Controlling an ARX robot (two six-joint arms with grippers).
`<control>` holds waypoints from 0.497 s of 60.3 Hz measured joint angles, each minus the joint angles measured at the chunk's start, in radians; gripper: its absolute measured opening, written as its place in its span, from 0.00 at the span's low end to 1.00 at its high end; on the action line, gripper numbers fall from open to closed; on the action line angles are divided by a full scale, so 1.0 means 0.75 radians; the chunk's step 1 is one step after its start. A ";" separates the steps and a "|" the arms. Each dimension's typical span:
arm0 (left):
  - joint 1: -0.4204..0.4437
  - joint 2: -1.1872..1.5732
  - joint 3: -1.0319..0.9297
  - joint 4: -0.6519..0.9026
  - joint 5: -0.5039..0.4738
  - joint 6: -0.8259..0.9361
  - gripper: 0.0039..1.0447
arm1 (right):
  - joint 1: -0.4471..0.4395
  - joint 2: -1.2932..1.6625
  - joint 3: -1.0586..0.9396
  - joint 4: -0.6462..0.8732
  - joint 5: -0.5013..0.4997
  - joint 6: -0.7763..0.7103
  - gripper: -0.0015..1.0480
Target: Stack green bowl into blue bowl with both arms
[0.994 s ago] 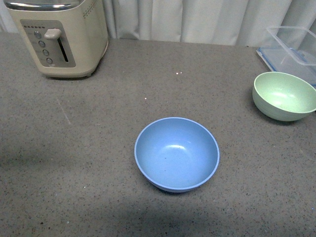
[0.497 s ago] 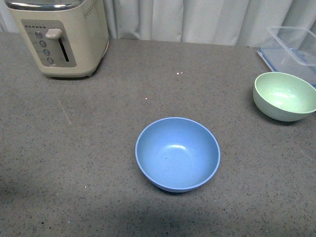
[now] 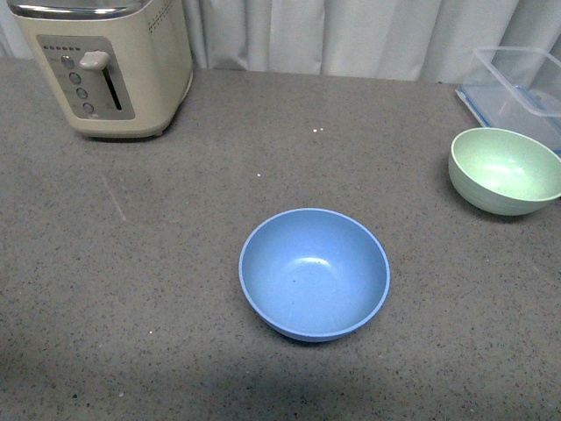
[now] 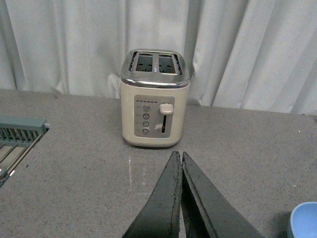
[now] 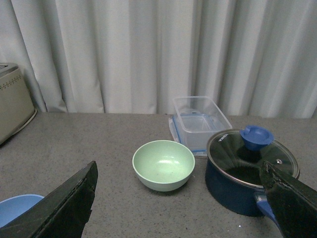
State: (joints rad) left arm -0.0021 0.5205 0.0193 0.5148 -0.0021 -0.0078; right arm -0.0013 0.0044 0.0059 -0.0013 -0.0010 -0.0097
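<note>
Green bowl [image 5: 163, 164] sits ahead of the spread right gripper [image 5: 178, 171]; left gripper [image 4: 179, 156] closed.

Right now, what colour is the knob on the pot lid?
The knob is blue, brighter than the dark blue pot. Best seen in the right wrist view.

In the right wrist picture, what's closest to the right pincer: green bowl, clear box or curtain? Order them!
1. green bowl, straight ahead of the right pincer
2. clear box, just behind the bowl
3. curtain, at the very back
</note>
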 joint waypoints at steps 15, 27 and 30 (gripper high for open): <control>0.000 -0.171 -0.001 -0.162 -0.001 0.000 0.04 | 0.000 0.000 0.000 0.000 0.000 0.000 0.91; 0.000 -0.284 -0.001 -0.272 -0.001 0.000 0.04 | 0.000 0.000 0.000 0.000 0.000 0.000 0.91; 0.000 -0.309 -0.001 -0.296 -0.001 0.000 0.04 | 0.000 0.000 0.000 0.000 0.000 0.000 0.91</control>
State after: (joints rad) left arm -0.0021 0.2890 0.0189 0.2928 -0.0025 -0.0078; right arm -0.0013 0.0044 0.0059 -0.0013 -0.0010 -0.0097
